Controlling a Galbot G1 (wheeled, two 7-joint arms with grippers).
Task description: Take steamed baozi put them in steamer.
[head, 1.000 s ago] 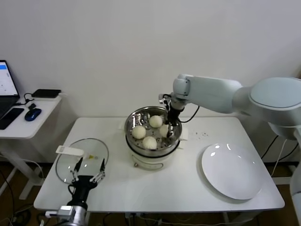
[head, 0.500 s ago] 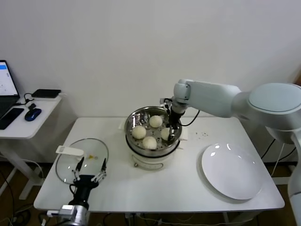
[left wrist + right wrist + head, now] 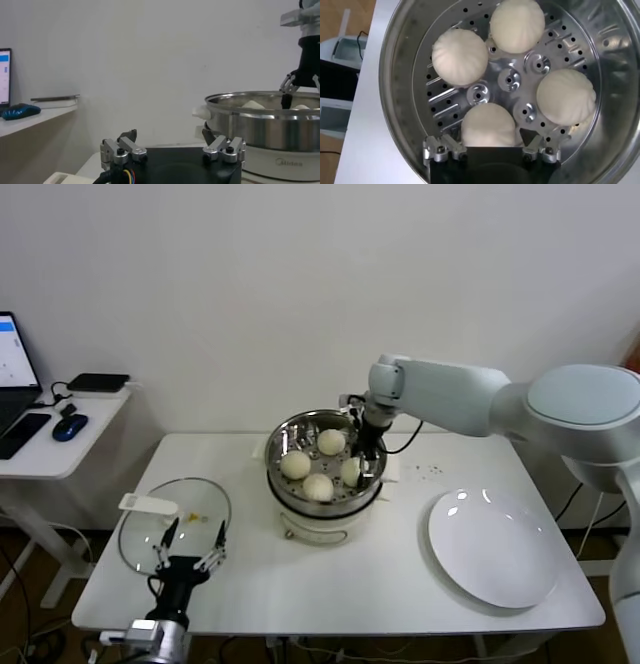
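Note:
The steamer [image 3: 272, 469] stands at the middle back of the white table. Several cream-white baozi lie on its perforated tray [image 3: 507, 80]. My right gripper [image 3: 364, 462] reaches down into the pot at its right side. It is open, with its fingers [image 3: 445, 146] on either side of the nearest baozi [image 3: 488, 125] and small gaps around it. That bun rests on the tray. Other buns [image 3: 460, 56] [image 3: 517, 25] [image 3: 565, 96] sit around the tray. My left gripper [image 3: 190, 546] is parked open near the table's front left edge, holding nothing.
A glass lid [image 3: 190, 506] with a white handle [image 3: 148, 504] lies flat just beyond the left gripper. A bare white plate [image 3: 495, 549] sits at the right front. A side desk [image 3: 60, 446] with a laptop, phone and mouse stands off to the left.
The right gripper lowered a baozi onto the tray at the pot's right side and opened, letting it go. The left arm has not moved.

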